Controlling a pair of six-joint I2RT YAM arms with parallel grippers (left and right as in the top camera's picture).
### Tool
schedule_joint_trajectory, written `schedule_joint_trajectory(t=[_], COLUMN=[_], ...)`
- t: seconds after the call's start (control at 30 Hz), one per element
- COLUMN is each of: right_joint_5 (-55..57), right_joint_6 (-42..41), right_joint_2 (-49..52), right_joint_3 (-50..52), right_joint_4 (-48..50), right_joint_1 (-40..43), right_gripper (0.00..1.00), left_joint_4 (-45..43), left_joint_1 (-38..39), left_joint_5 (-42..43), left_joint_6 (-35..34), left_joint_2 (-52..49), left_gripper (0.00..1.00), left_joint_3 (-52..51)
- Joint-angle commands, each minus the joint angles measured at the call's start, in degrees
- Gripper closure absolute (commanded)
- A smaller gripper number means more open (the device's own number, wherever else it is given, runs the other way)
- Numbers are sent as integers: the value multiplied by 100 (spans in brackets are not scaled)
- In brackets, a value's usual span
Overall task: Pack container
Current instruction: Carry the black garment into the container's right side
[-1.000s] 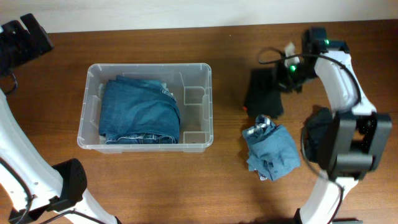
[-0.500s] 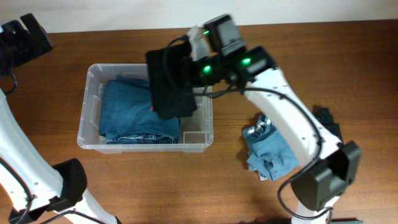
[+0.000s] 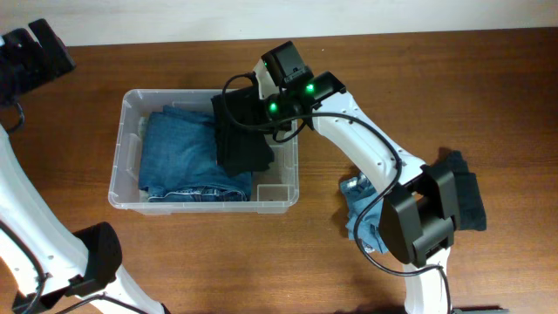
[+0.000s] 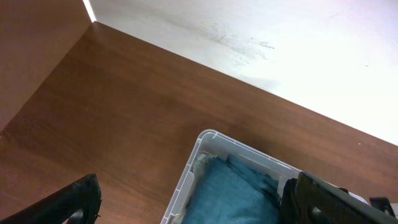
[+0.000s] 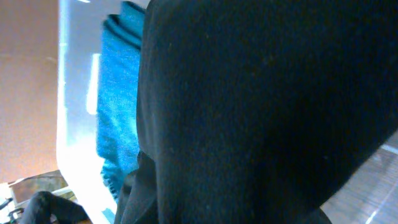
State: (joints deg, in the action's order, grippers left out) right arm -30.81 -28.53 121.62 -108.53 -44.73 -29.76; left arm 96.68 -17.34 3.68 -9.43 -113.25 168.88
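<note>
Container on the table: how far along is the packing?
Done: folded jeans lie in the container. In hand: the right hand holds a black garment at its right end. Left: a crumpled blue garment lies on the table beside it.

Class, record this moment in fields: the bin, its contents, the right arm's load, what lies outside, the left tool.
container: clear, on the wooden table
contents: folded blue jeans, left side
right arm: over the container's right part, black garment beneath its wrist
outside: crumpled denim piece, right of the container
left tool: open, empty, away from the container
</note>
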Motion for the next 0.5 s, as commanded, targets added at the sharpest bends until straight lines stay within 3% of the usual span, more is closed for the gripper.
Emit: schedule_joint_trajectory(t=[0.0, 0.4, 0.47], right_joint_5=[153, 861, 833], right_joint_6=[-2, 326, 468], right_joint_2=[155, 247, 245], right_joint_3=[37, 310, 310], right_joint_4=[-31, -247, -245], right_joint_1=[15, 15, 15], right_gripper=[84, 78, 68], left_joint_4=[0, 0, 0], left_joint_1=[-13, -13, -13], left_joint_5=[-2, 0, -2], left_joint_6=[31, 31, 31], left_joint_2=[-15, -15, -15], left_gripper=[0, 1, 1], left_joint_3=[28, 28, 28])
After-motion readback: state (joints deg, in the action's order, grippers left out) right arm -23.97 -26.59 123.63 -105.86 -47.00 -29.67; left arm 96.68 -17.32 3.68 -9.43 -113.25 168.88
